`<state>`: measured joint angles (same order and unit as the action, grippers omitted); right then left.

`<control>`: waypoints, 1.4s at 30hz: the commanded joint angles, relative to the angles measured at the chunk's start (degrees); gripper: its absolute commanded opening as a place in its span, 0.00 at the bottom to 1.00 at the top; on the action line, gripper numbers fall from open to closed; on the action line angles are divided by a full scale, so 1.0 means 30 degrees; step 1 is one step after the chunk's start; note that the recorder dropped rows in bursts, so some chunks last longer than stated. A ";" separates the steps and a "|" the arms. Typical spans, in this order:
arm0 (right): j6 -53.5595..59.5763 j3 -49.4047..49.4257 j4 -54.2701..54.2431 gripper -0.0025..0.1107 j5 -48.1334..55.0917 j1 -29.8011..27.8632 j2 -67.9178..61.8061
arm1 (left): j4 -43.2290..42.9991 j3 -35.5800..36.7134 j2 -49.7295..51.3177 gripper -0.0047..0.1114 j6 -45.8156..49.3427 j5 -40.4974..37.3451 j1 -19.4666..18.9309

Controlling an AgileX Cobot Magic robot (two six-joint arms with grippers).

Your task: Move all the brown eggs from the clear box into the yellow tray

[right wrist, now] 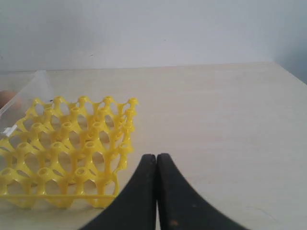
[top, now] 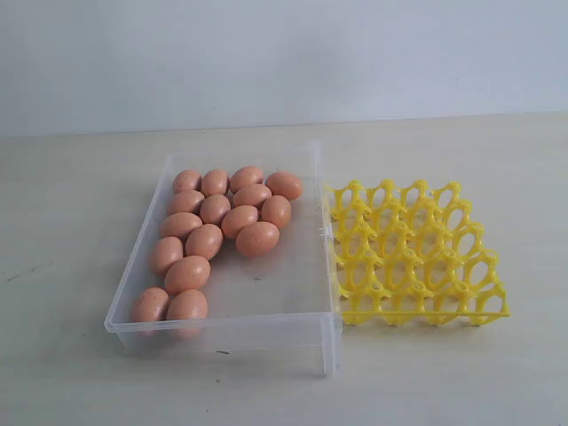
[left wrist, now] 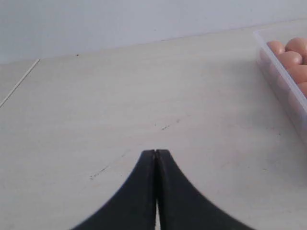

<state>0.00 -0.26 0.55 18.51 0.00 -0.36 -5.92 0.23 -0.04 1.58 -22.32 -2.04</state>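
Several brown eggs [top: 224, 223] lie in the left and back part of the clear box [top: 266, 306] in the exterior view. The yellow tray [top: 413, 253] stands right beside the box with bare cups. Neither arm shows in the exterior view. My left gripper [left wrist: 156, 152] is shut with nothing in it, over bare table, with the clear box [left wrist: 283, 91] and a few brown eggs [left wrist: 289, 58] off to one side. My right gripper [right wrist: 156, 156] is shut and holds nothing, close to a corner of the yellow tray [right wrist: 72, 148].
A pale wooden table [top: 71, 195] carries everything, with a plain light wall [top: 284, 53] behind. A table edge or seam [left wrist: 19, 81] shows in the left wrist view.
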 commanded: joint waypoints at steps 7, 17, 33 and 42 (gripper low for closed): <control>0.0000 0.0086 -0.0072 0.02 -0.0214 -0.0091 0.0119 | 0.0047 -0.0077 0.0013 0.04 -0.0094 0.0175 0.0115; 0.0000 0.0086 -0.0072 0.02 -0.0214 -0.0091 0.0119 | 0.0047 -0.0077 0.0013 0.04 -0.0094 0.0175 0.0115; 0.0000 -0.0030 -0.0054 0.02 -0.0122 -0.0091 0.0119 | 0.0047 -0.0077 0.0013 0.04 -0.0094 0.0175 0.0115; 0.0000 -0.7122 -0.0054 0.02 0.3561 -0.0091 -0.0347 | 0.0047 -0.0077 0.0013 0.04 -0.0094 0.0175 0.0115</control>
<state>0.00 -16.22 0.55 26.16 0.00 -0.36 -5.92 0.23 -0.04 1.58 -22.32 -2.04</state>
